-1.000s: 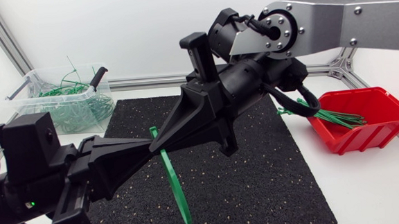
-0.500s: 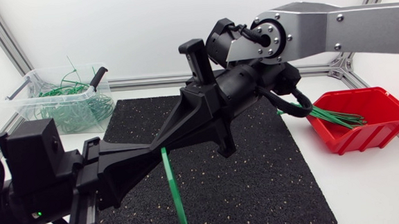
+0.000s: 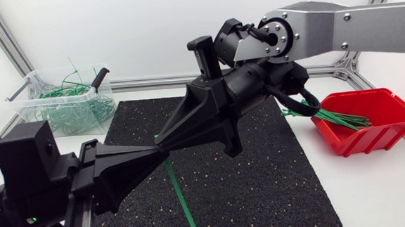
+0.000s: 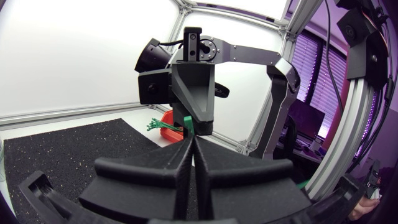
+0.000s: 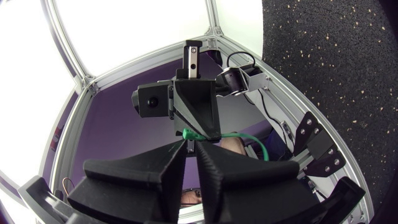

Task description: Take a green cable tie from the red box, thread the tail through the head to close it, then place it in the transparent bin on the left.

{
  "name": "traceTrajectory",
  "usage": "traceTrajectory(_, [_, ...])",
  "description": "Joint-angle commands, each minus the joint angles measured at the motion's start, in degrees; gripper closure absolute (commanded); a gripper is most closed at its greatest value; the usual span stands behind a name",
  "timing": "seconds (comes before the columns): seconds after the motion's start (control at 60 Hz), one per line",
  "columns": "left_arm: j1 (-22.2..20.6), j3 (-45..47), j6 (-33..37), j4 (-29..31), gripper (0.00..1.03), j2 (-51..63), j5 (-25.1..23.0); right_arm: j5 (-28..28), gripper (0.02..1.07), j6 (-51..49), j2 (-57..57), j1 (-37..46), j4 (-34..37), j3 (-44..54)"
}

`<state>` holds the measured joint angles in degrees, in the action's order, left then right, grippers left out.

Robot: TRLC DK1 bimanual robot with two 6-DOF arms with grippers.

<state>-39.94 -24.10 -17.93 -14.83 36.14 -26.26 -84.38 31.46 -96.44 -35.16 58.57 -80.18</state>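
Two claws meet tip to tip in the head view, above the black mat. The left claw comes in from the near left and the right claw from the far right. A green cable tie is pinched where they meet. Its tail hangs down toward the near edge, seemingly clear of the mat. The red box sits on the white surface at right, with more ties inside. The transparent bin stands far left, well apart, with open room over the mat between.

In the left wrist view, the left claw's fingers are pressed together. The right claw, just ahead, clamps a green bit of the tie at its tip. A handover looks like the step in hand. The claws should stay in line and move slowly, since the tips crowd each other.

In the right wrist view, the right claw is closed on the tie. The left claw ahead grips it too, and the strap curves off to one side.
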Motion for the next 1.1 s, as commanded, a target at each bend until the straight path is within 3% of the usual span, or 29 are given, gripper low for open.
traceTrajectory(0.0, [-0.7,-0.6,1.0,-0.8,1.0,-0.4,-0.2,0.0,0.71,-0.7,-1.1,-0.5,0.9,-0.3])
traceTrajectory(0.15, [-0.7,-0.5,1.0,-0.8,1.0,-0.2,-0.1,0.0,0.63,-1.0,-0.8,-0.6,1.0,-0.1])
traceTrajectory(0.433, [-0.4,-0.4,1.1,-1.1,1.0,0.2,0.0,0.1,0.63,-1.9,0.2,0.2,1.3,0.5])
traceTrajectory(0.717, [5.0,-2.9,0.7,1.3,1.0,0.3,-0.3,1.0,0.54,-7.3,1.0,3.4,4.2,-0.7])
traceTrajectory(0.85, [15.2,-5.1,-4.1,1.0,1.0,3.8,-9.8,4.3,0.52,-8.7,0.3,4.7,2.3,-0.8])
traceTrajectory(1.0, [23.2,-8.2,-8.9,0.5,1.0,9.2,-19.4,8.7,0.52,-8.8,-0.5,7.2,-4.0,-0.5])
traceTrajectory(1.083, [25.2,-9.8,-11.1,0.3,1.0,12.3,-23.4,11.3,0.52,-8.8,0.6,8.4,-11.1,1.6])
